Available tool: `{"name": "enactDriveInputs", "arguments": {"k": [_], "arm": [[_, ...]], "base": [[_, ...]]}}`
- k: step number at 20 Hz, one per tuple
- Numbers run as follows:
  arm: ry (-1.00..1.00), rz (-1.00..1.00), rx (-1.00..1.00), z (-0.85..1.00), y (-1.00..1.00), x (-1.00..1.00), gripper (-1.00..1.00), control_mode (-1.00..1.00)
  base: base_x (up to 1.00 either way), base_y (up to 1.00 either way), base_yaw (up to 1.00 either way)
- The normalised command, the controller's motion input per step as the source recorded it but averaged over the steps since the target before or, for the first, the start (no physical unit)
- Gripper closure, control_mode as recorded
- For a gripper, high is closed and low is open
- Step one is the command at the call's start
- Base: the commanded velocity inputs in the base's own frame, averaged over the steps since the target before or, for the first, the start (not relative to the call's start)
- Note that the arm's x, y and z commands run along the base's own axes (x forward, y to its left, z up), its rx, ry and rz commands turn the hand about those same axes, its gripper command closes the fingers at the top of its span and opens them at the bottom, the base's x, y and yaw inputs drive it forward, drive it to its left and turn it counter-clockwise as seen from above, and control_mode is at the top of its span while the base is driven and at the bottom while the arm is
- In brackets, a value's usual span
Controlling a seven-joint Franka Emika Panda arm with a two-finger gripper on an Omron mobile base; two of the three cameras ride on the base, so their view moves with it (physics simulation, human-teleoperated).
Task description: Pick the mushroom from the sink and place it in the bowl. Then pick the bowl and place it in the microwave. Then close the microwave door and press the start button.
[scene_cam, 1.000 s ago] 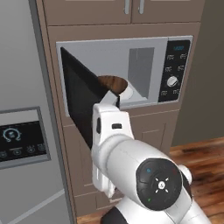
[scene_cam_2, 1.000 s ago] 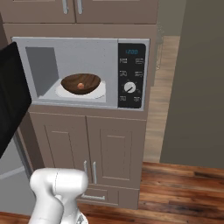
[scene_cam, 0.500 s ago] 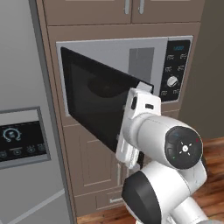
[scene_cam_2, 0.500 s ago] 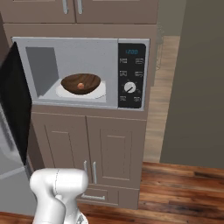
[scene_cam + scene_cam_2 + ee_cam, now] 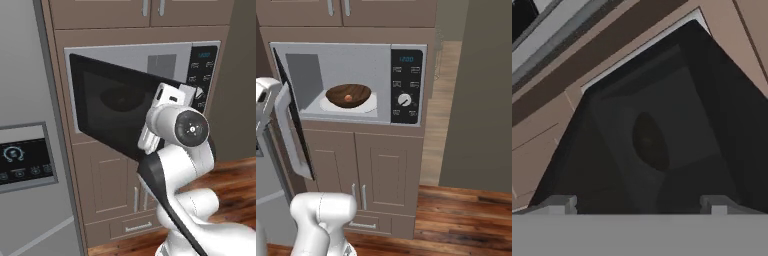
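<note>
Brown kitchen cabinets (image 5: 381,165) around the microwave (image 5: 351,82), bowl (image 5: 349,95) inside holding what looks like the mushroom (image 5: 348,98), microwave door (image 5: 117,110) half swung, gripper (image 5: 639,202) spread wide, close against its glass

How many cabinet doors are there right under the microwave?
2: a left cabinet door and a right cabinet door, side by side below the microwave. More may be hidden outside the picture.

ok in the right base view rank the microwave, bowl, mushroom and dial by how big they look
1. microwave
2. bowl
3. dial
4. mushroom
The mushroom looks clearly smaller than the dial.
</note>
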Motion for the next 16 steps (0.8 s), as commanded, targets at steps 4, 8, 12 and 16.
{"name": "enactDriveInputs", "arguments": {"k": [4, 8, 12, 16], "arm": [[0.01, -0.13, 0.02, 0.0, -0.27, 1.0, -1.0, -1.0], [0.0, -0.1, 0.03, 0.0, -0.38, 1.0, -1.0, -1.0], [0.0, -0.08, 0.03, 0.0, -0.38, 1.0, -1.0, -1.0], [0.0, -0.06, 0.02, 0.0, -0.41, 1.0, -1.0, -1.0]], "base": [[0.0, 0.0, 0.0], [0.0, 0.0, 0.0], [0.0, 0.0, 0.0], [0.0, 0.0, 0.0]]}}
